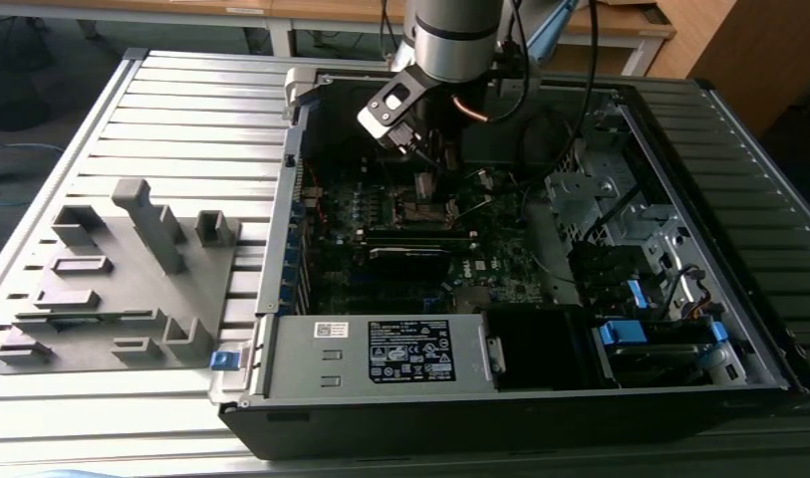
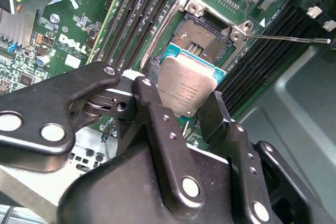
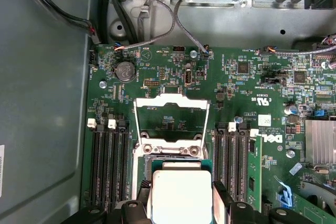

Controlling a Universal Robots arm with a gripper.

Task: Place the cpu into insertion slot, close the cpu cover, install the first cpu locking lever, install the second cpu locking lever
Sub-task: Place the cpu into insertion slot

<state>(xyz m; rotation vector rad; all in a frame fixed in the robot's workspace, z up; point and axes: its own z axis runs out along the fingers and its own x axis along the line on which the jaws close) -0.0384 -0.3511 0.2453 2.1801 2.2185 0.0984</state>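
Silver-topped cpu, clenched by its edges in the claw, hovering tilted just above the open insertion slot, cpu cover raised; best levelled, corners matched, lowered straight without sideways drag.

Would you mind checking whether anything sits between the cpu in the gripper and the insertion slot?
Nothing visible does. The gripper holds the cpu just short of the insertion slot, whose dark centre lies bare. The cpu cover is swung open beyond the slot, and a thin lever sticks out sideways.
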